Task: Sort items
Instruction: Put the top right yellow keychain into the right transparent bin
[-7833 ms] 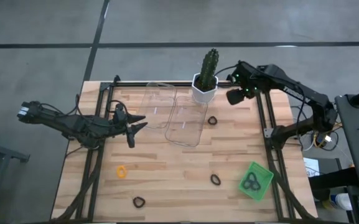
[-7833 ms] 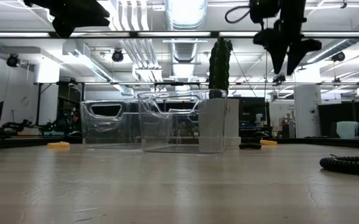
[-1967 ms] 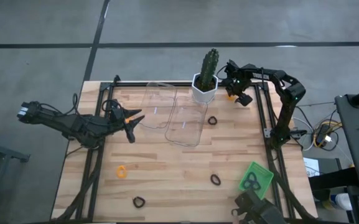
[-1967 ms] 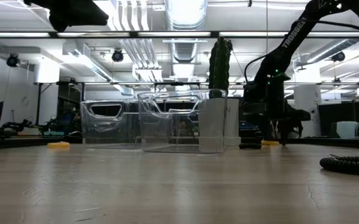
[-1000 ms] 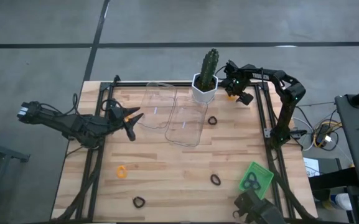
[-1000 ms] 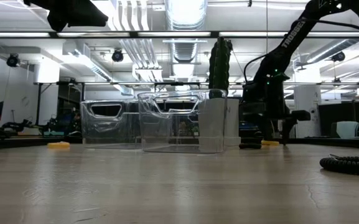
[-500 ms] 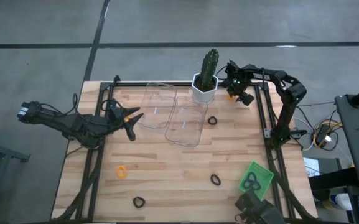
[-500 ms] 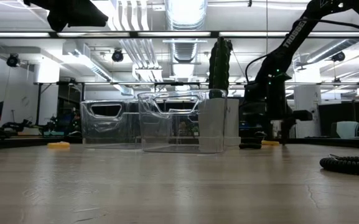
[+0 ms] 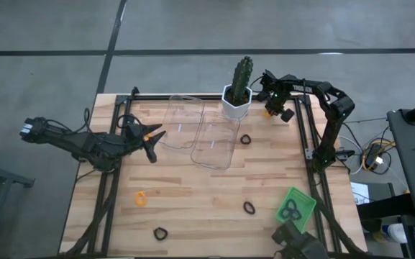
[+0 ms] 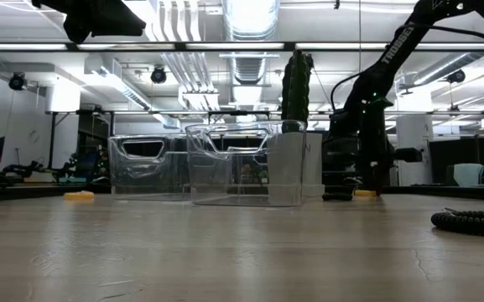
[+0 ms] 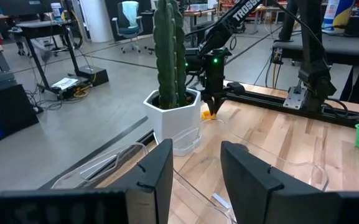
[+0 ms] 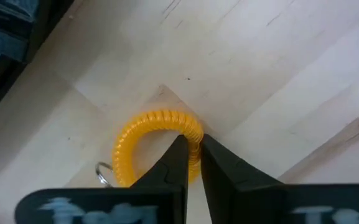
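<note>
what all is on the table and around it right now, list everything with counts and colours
orange coiled ring hair tie: 1, far right corner beside the cactus, pinched at the right gripper's tips
second orange ring: 1, near left
black rings loose: 3, one right of the trays, one near right, one near edge
black rings in tray: small cluster, count unclear
green square tray: 1, near right
clear plastic trays: 2, far centre
green cactus in white pot: 1, far edge
left gripper: open, left of the trays
right gripper: down at the far orange ring

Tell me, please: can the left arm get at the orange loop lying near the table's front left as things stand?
Probably yes. The orange loop lies on bare wood with nothing around it, and the left gripper hangs open, unloaded, on that side.
</note>
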